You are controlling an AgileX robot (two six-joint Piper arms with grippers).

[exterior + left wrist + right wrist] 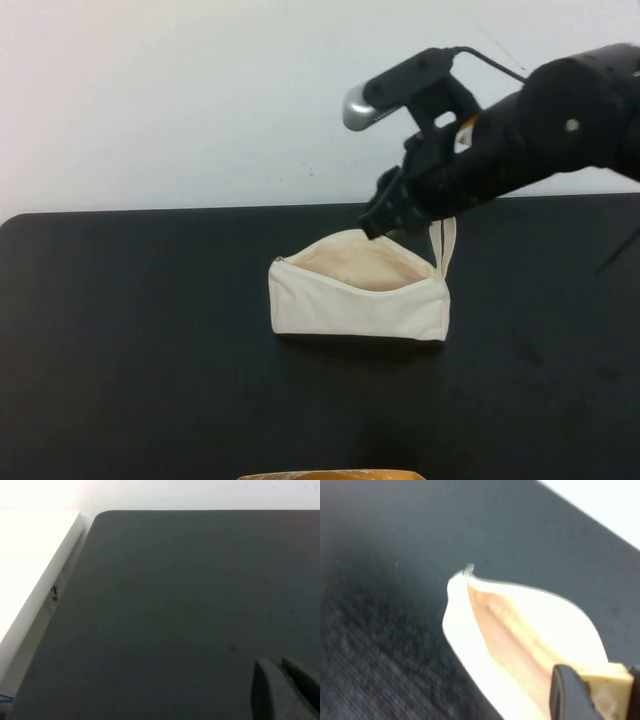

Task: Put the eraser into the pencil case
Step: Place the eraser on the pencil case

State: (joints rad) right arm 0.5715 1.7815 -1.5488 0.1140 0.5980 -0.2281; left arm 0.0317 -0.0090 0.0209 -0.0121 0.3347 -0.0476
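Observation:
The cream pencil case (350, 305) lies open on the black table, its peach lining (362, 265) showing and its loop strap (446, 240) at the right end. My right gripper (385, 215) hangs just above the far right part of the opening. In the right wrist view it (597, 687) is shut on the pale-yellow eraser (605, 685), held over the case's open mouth (520, 630). The eraser is hidden in the high view. My left gripper (285, 680) is out of the high view; its fingertips rest close together over bare table.
The black table (130, 340) ends at a white wall behind. A tan object (330, 475) peeks in at the front edge. In the left wrist view a white surface (30, 560) borders the table's edge.

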